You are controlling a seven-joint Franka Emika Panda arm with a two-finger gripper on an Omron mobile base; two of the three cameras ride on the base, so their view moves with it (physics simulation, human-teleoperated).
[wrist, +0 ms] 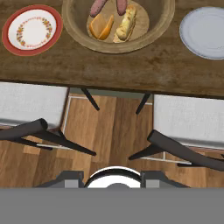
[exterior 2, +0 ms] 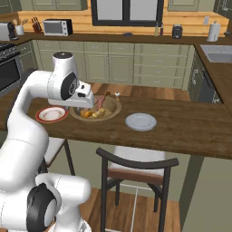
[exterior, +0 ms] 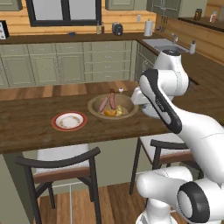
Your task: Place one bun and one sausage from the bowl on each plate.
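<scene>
Two sausages (wrist: 107,6), a bread piece and an orange cheese wedge sit in bowl (wrist: 158,29), between red-rimmed plate (wrist: 9,42) at 9 o'clock, grey plate (wrist: 191,42) at 3. Likely light; bread soft, sausages round, slippery: pinch mid-length. Gripper finger spread: cannot tell.

Home kitchen, green cabinets (exterior: 57,65), sink (exterior: 162,44), microwave (exterior 2: 57,27), wooden counter (exterior 2: 181,122), chairs (exterior 2: 136,170)

I see a dark wooden counter (exterior: 26,127) with two dark-framed chairs (wrist: 30,107) tucked beneath it, pale cushions showing. Behind it stand green cabinets (exterior: 57,65), a sink (exterior: 164,43), and a microwave (exterior 2: 57,27) on the far counter.
</scene>
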